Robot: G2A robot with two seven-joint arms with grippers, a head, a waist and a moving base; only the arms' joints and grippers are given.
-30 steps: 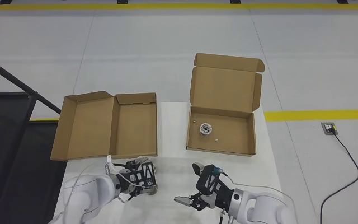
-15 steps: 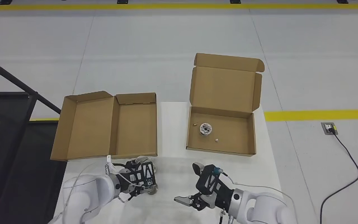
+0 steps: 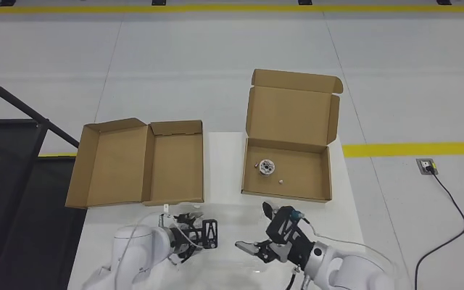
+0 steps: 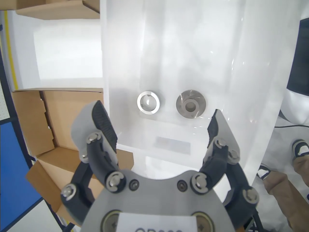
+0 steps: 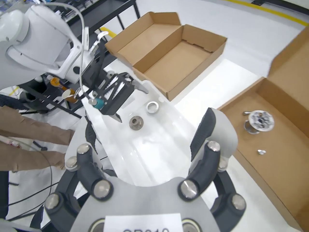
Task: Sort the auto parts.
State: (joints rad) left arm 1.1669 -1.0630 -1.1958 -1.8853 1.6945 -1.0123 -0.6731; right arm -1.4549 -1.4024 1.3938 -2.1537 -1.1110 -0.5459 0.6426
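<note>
Two metal parts, a ring (image 4: 148, 102) and a flanged hub (image 4: 191, 104), lie side by side in a clear plastic bin (image 4: 193, 49) on the white table. My left gripper (image 4: 159, 126) is open at one end of the bin, just short of both parts. From the opposite end my right gripper (image 5: 148, 134) is open too, held well above the bin. In the right wrist view the hub (image 5: 136, 123) and ring (image 5: 152, 106) sit beside the left gripper (image 5: 131, 103). In the top view the left gripper (image 3: 209, 235) and right gripper (image 3: 255, 230) face each other near the table's front.
An empty cardboard box (image 3: 138, 163) lies open at the back left. Another open box (image 3: 290, 174) at the back right holds a round metal wheel part (image 3: 267, 167) and small bolts. Bare table (image 3: 221, 167) separates the boxes.
The left gripper has shifted right and turned toward the table's middle. The right gripper has moved right and a little farther from the front edge.
</note>
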